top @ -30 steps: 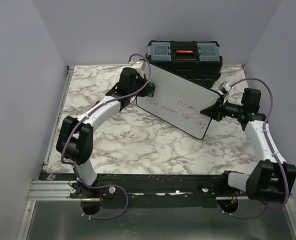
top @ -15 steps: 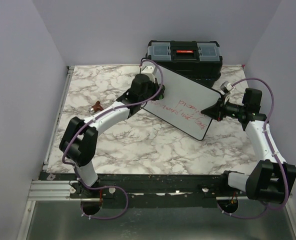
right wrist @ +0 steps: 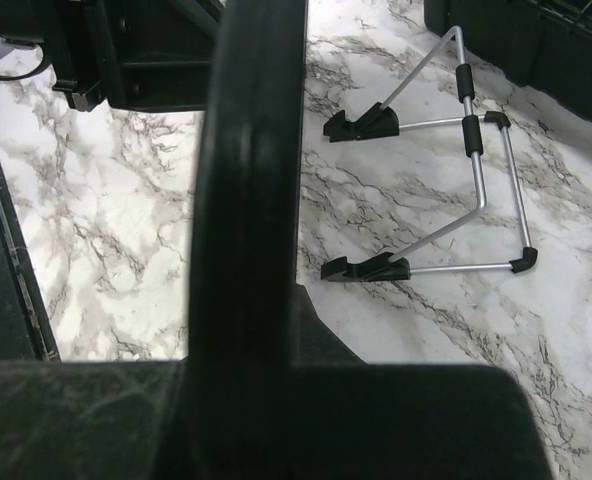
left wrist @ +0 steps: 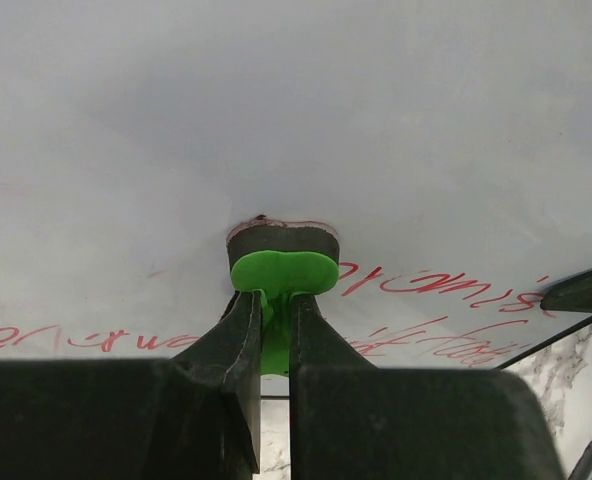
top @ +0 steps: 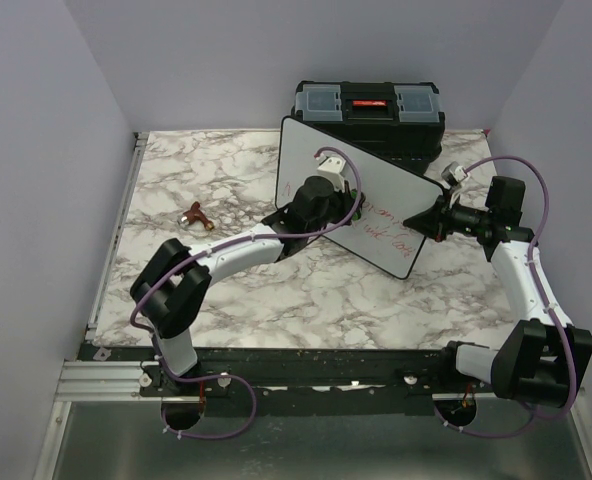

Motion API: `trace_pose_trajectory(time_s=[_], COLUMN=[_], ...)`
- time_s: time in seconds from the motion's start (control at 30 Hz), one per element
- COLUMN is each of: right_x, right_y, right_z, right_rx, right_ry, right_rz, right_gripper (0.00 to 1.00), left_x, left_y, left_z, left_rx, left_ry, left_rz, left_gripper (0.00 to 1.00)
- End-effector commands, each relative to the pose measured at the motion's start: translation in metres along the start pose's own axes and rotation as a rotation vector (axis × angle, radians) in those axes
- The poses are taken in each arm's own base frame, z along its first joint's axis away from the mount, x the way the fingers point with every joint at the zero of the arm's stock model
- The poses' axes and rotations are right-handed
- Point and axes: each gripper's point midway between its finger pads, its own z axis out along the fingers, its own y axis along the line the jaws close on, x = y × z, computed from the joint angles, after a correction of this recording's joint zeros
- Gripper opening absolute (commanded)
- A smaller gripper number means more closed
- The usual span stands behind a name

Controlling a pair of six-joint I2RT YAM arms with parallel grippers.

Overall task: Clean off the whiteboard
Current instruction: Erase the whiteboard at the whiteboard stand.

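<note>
The whiteboard [top: 311, 150] stands tilted mid-table, in front of the black toolbox [top: 368, 110]. The left gripper [left wrist: 276, 312] is pinching a green eraser [left wrist: 283, 270], its pad flat on the board, and the right gripper [top: 423, 220] is clamped on the board's right edge. Here's the danger: lean too hard and the board could rock back or slip from that clamp, and the thin eraser tab could twist loose, leaving red writing [left wrist: 431, 285] behind. Below is a marbled table [top: 276, 300], slick-looking, with plain lilac walls [top: 36, 150] close around it.
</note>
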Motion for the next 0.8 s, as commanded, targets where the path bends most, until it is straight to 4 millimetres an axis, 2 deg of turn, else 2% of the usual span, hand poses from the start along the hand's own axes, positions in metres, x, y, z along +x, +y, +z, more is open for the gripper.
trace_pose_trajectory(time_s=[0.0, 0.23, 0.3, 0.4, 0.5, 0.6, 0.77], right_x=[-0.004, -0.005, -0.005, -0.005, -0.005, -0.004, -0.004], right_y=[0.056, 0.056, 0.057, 0.056, 0.056, 0.055, 0.055], right_z=[0.005, 0.005, 0.005, 0.005, 0.005, 0.006, 0.006], right_rx=[-0.238, -0.238, -0.239, -0.237, -0.237, -0.236, -0.237], right_ry=[-0.032, -0.034, -0.034, -0.034, -0.032, -0.031, -0.031], right_rz=[0.021, 0.020, 0.017, 0.018, 0.020, 0.022, 0.025], right_gripper=[0.01, 0.01, 0.01, 0.01, 0.01, 0.01, 0.01], left_x=[0.020, -0.002, -0.009, -0.019, -0.029, -0.032, -0.039], left_y=[0.055, 0.136, 0.152, 0.165, 0.163, 0.151, 0.116], left_z=[0.007, -0.019, -0.025, -0.029, -0.029, -0.026, -0.024], left_rx=[-0.146, -0.299, -0.324, -0.338, -0.319, -0.266, -0.177], left_ry=[-0.008, -0.071, -0.083, -0.096, -0.103, -0.103, -0.117], left_rz=[-0.016, -0.067, -0.075, -0.070, -0.047, -0.043, -0.020], left_gripper=[0.00, 0.00, 0.00, 0.00, 0.00, 0.00, 0.00])
